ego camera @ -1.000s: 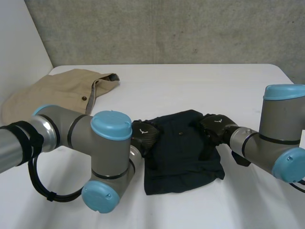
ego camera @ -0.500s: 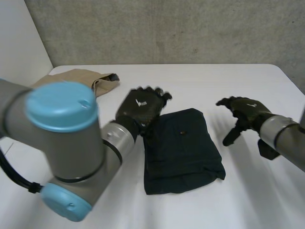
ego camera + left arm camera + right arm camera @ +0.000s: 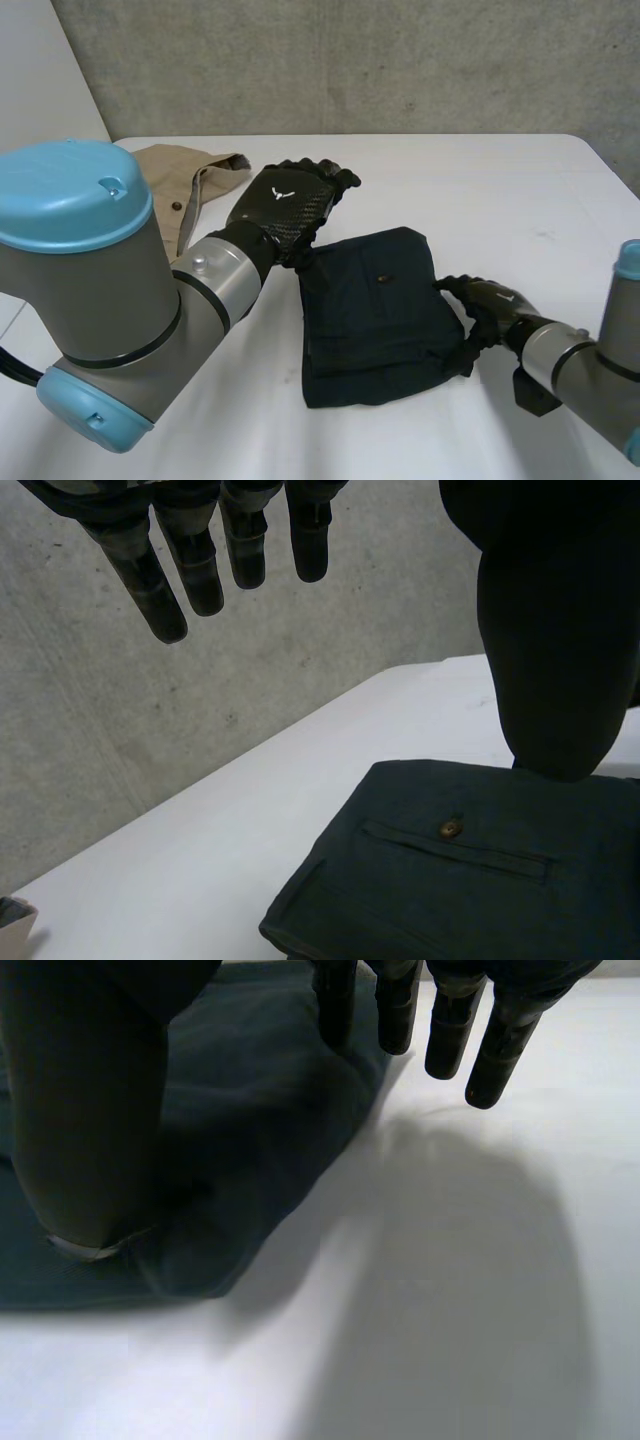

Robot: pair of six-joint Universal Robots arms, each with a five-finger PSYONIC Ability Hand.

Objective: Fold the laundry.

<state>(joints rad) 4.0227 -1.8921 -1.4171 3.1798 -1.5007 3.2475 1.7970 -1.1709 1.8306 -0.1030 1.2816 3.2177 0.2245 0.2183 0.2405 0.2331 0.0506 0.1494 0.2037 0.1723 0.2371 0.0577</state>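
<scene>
Right hand point(image 3: 497, 302) back at dark garment point(image 3: 372, 312) edge

Dark navy garment point(image 3: 380, 320) with a brown button point(image 3: 449, 828); beige garment point(image 3: 170, 165); white table point(image 3: 500, 190)

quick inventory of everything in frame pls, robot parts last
dark blue garment: 1, dark blue, folded, middle of the table
beige garment: 1, beige, far left of the table
table: 1, white, under both garments
wall: 1, grey, behind the table
left hand: 1, black, open, in the air by the dark blue garment's far left corner
right hand: 1, black, open, thumb on the dark blue garment's right edge
</scene>
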